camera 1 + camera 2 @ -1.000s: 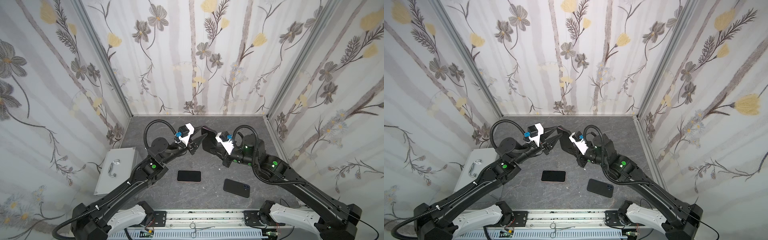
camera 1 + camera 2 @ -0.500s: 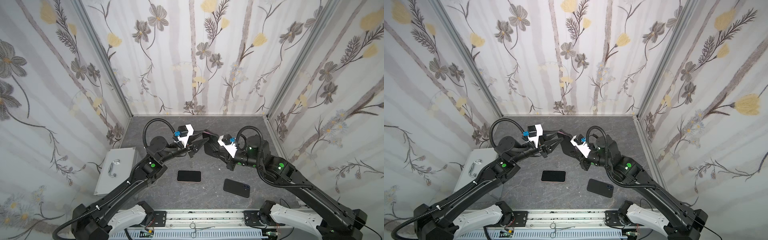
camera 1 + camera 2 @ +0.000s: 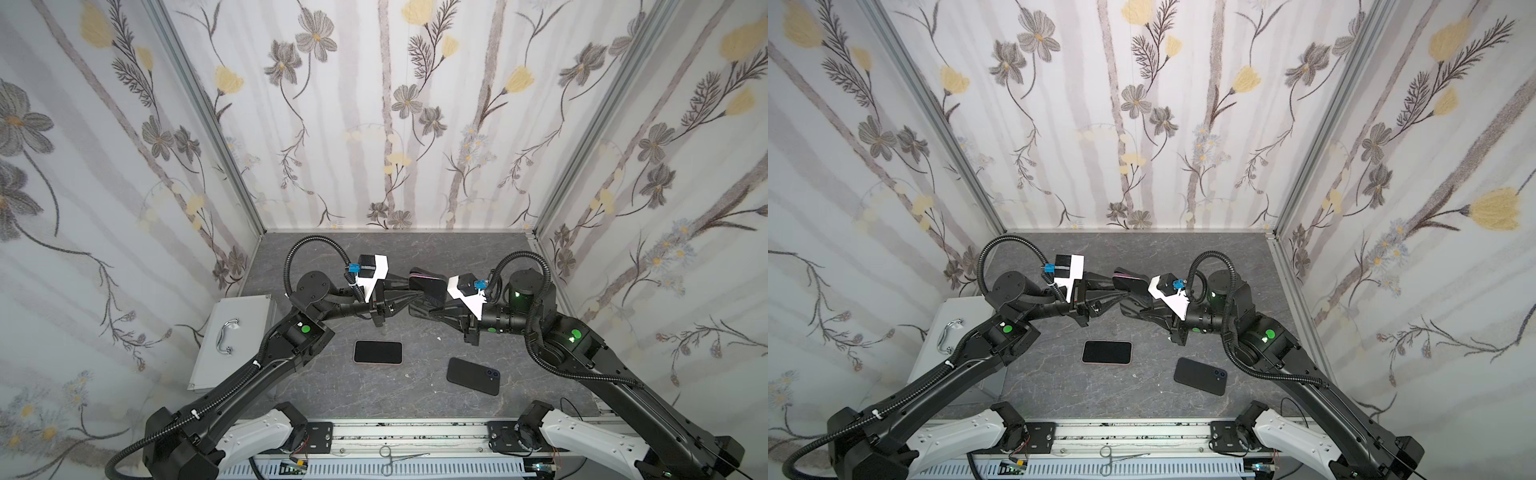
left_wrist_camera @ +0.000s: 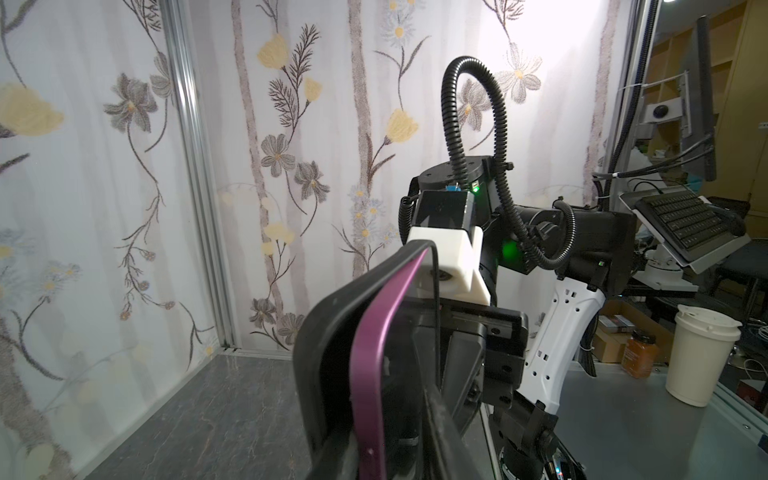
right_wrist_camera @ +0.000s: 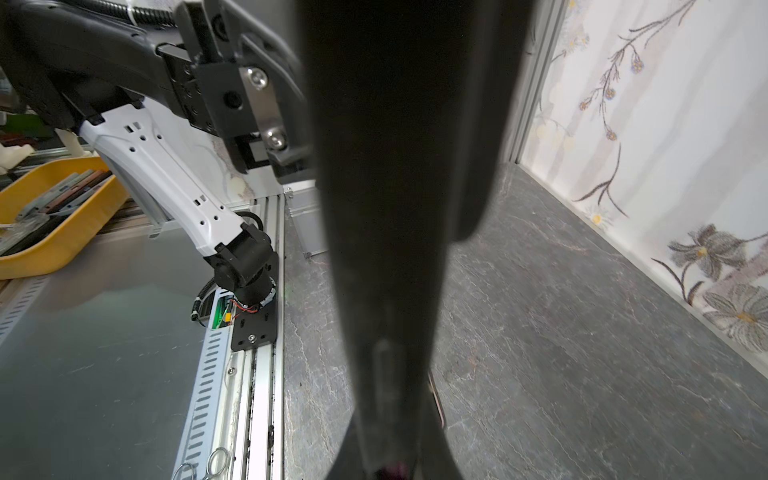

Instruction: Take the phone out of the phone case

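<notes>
Holding black phone case (image 3: 430, 284) aloft: R hand (image 3: 415, 311) clamps case, L hand (image 3: 417, 294) pinches purple phone (image 4: 370, 353); peel slowly w/o twisting.

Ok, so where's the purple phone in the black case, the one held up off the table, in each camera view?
In a top view: cased phone held up in mid-air, near centre.
In a top view: same, just left of centre.
Left wrist: close up, mid-picture, purple edge showing.
Right wrist: dark blur down the middle.
Shared landmark: grey marbled tabletop.
</notes>
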`<state>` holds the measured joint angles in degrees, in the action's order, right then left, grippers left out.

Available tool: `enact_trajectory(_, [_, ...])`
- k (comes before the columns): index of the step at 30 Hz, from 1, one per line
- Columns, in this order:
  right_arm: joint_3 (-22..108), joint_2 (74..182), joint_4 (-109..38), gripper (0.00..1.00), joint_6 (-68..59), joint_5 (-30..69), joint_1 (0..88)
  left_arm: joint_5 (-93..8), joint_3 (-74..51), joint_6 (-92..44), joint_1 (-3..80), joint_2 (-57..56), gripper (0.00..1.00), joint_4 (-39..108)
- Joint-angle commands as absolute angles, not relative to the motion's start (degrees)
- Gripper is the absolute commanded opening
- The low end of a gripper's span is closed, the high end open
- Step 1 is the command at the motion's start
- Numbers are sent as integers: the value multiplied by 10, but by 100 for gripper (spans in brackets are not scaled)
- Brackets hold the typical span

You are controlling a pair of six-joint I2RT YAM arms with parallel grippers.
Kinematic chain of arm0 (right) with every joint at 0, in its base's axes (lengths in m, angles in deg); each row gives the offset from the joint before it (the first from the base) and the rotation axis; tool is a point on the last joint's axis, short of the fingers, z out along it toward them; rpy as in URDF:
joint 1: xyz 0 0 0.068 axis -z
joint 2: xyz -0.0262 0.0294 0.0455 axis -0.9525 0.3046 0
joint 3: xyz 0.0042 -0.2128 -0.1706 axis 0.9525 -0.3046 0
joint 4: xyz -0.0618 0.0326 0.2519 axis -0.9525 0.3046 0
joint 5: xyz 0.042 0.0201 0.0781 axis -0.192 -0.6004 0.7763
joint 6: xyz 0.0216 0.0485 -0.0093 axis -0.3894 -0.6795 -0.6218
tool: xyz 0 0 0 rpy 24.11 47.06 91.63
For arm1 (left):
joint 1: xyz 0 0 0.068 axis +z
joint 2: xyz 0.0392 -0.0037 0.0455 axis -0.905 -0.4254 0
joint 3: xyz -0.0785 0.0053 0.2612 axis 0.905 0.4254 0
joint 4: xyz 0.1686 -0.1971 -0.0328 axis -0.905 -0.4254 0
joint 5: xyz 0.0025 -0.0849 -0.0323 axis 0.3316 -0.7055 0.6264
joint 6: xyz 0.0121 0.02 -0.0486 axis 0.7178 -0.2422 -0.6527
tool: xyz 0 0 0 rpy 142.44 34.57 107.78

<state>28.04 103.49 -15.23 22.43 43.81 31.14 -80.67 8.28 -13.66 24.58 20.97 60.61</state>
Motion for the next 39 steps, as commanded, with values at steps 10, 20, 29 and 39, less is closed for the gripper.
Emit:
enact_trajectory(10, [256, 1022, -291, 48, 178, 402, 343, -793, 122, -118, 248, 261, 0, 578])
enact_trajectory(20, [331, 1028, -177, 63, 148, 336, 377, -686, 48, 79, 248, 224, 0, 325])
enact_trajectory(29, [478, 1143, 30, 56, 214, 413, 375, -636, 4, 222, 233, 186, 0, 207])
enact_trajectory(39, [526, 1222, 76, 53, 244, 419, 339, -645, -6, 252, 223, 170, 0, 188])
